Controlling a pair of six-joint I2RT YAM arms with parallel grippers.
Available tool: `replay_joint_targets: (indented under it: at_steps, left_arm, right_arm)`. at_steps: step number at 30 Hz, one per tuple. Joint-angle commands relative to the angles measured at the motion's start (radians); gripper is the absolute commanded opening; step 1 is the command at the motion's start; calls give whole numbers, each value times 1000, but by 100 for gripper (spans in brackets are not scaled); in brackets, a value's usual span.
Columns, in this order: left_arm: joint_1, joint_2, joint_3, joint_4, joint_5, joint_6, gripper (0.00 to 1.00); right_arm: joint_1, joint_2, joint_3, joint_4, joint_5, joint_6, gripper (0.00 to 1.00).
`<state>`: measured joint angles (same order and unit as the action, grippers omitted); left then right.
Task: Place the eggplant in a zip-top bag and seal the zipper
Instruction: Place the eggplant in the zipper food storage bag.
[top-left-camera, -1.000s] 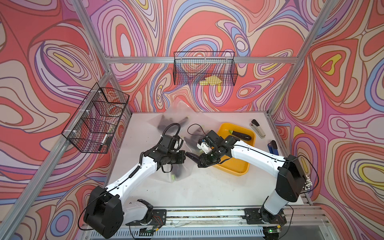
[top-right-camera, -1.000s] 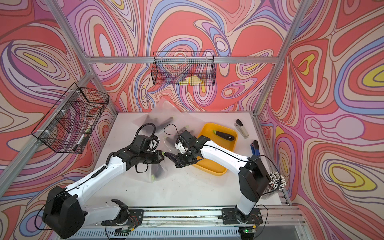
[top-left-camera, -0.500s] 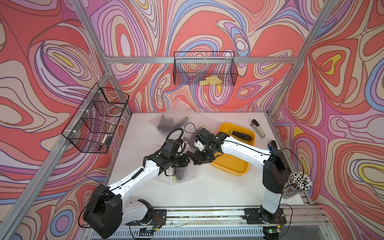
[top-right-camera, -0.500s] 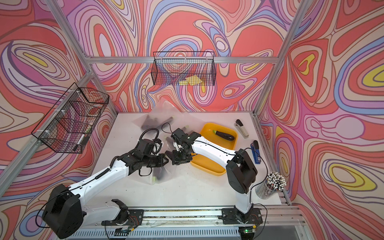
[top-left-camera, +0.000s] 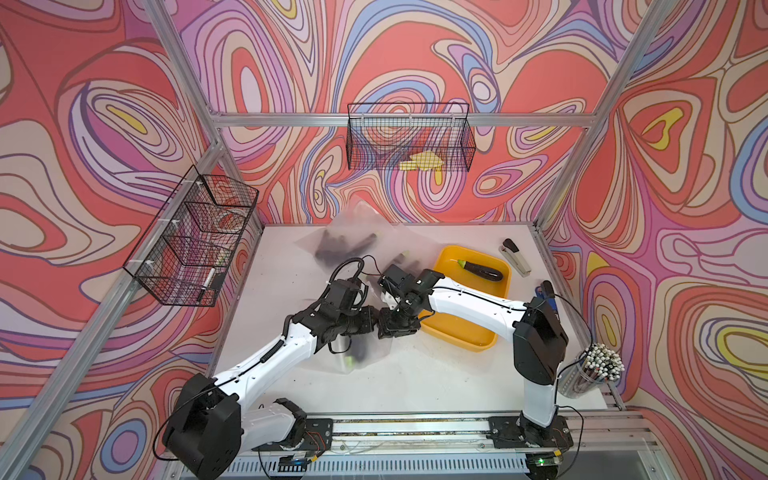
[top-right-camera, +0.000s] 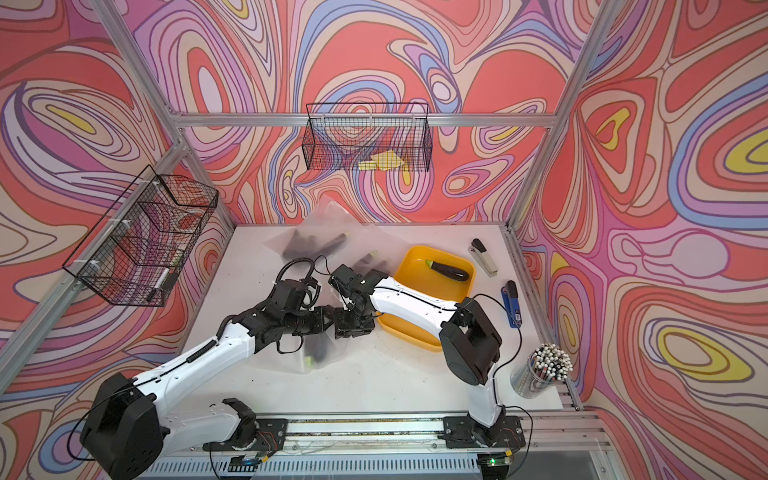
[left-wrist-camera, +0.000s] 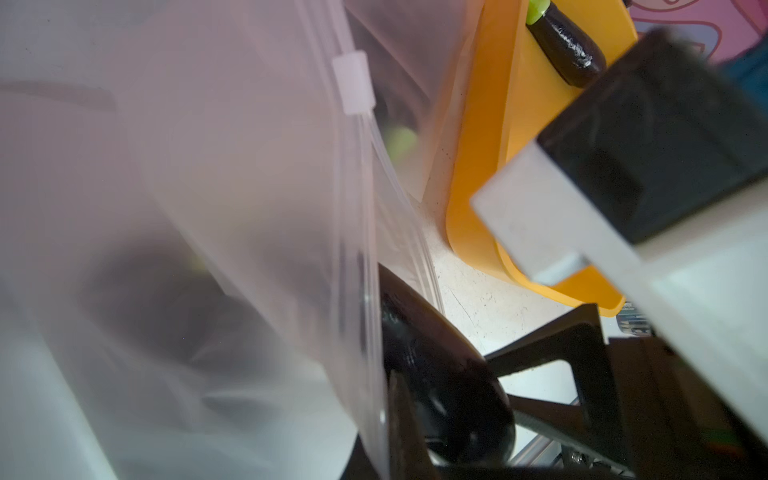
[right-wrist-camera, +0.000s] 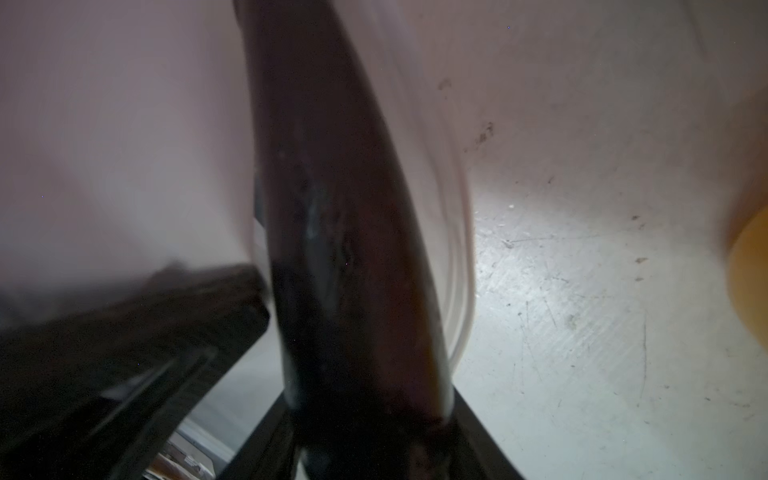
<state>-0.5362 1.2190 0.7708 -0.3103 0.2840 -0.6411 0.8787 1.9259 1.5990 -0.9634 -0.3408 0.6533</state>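
My left gripper (top-left-camera: 373, 324) (top-right-camera: 327, 321) is shut on the rim of a clear zip-top bag (top-left-camera: 353, 361) (left-wrist-camera: 208, 208) and holds its mouth up off the table. The bag's white slider (left-wrist-camera: 353, 83) sits further along the zipper. My right gripper (top-left-camera: 390, 328) (top-right-camera: 347, 326) faces it, jaws opening around the fat end of a dark eggplant (right-wrist-camera: 340, 249) (left-wrist-camera: 449, 386). The eggplant reaches through the mouth into the bag, and its green stem (top-left-camera: 350, 360) (top-right-camera: 308, 362) shows through the plastic. The two grippers almost touch.
A yellow tray (top-left-camera: 457, 336) right of the grippers holds another eggplant (top-left-camera: 480, 269). Other bags with dark eggplants (top-left-camera: 345, 245) lie at the back. A stapler (top-left-camera: 515, 257), a blue stapler (top-left-camera: 548, 295) and a cup of pens (top-left-camera: 590, 370) line the right edge.
The right arm has pushed leftwards with the eggplant, which now sits deeper in the bag. The left gripper has kept its hold on the rim and shifted slightly towards the front.
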Motion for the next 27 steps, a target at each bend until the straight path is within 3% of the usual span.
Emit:
replay_joint_targets:
  at_steps: [1,9,12,17,21,27]
  left_arm:
    - [-1,13,21,40,-7,-31,0]
    - [-1,4,10,32,-26,-5,0]
    - [-1,-8,0,34,-21,-5,0]
    - [-1,-22,-2,36,-5,-6,0]
    - [-1,-24,-4,32,-3,-3,0]
    - [-1,-45,2,38,8,-11,0]
  right_arm:
    - [10,4,21,5,-40,27,59]
    - [-15,-32,59,-37,11,15,63]
    - [-48,-71,21,-7,35,-2,57]
    - [-53,-87,-29,51,36,-5,36]
    - [-53,-118,-58,80,68,-3,35]
    - [-47,-111,-112,197,11,17,33]
